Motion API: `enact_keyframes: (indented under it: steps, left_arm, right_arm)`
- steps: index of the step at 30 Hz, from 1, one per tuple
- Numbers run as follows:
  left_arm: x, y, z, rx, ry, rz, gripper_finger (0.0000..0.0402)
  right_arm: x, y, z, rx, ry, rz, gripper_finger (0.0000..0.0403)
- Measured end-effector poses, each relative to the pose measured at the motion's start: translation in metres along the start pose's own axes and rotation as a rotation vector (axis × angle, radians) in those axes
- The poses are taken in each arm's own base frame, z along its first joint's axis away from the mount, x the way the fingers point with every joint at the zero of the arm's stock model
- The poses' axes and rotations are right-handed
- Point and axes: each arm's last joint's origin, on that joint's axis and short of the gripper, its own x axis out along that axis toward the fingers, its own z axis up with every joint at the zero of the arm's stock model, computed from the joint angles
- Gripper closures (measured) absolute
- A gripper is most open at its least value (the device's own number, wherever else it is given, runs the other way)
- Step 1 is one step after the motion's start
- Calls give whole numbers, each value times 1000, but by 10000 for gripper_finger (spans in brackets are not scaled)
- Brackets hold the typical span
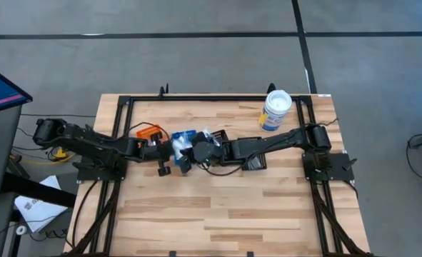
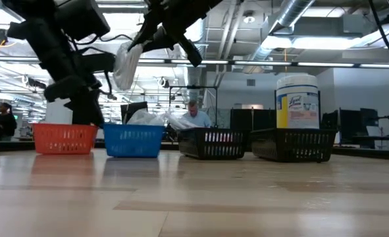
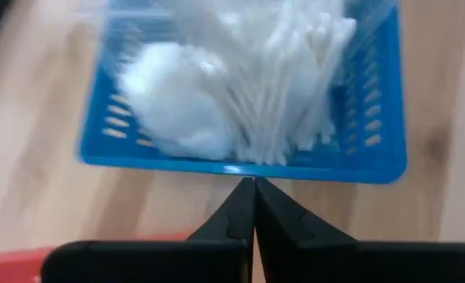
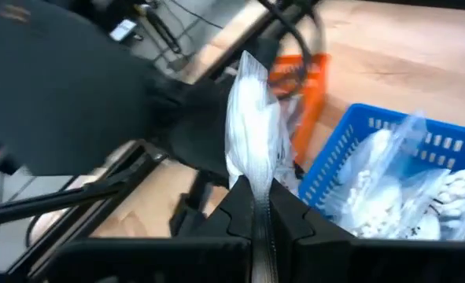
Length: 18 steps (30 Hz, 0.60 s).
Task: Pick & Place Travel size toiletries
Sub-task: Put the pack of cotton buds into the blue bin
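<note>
Right end effector (image 4: 257,206) pinching clear packet (image 4: 252,130) above blue bin (image 4: 374,169), not yet dropped; left end effector (image 3: 254,206) pressed together, empty; bin holds several packets already.

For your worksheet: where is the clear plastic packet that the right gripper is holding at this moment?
The clear plastic packet is pinched in the right gripper, lifted above the blue bin, with the orange bin beside it.
</note>
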Motion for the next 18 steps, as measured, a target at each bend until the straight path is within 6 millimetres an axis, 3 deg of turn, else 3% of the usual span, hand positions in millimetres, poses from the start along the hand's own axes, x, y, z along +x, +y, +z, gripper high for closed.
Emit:
enact_keyframes:
  steps: [6,12,18]
  left_arm:
    - [-1,1,3,15,-30,10,401]
    - [-14,6,5,-33,-90,39,401]
    - [-11,5,5,-32,-80,50,401]
  right_arm:
    - [8,-17,12,66,14,-53,402]
    - [10,-20,17,97,4,-43,402]
    - [10,-22,15,112,7,-74,402]
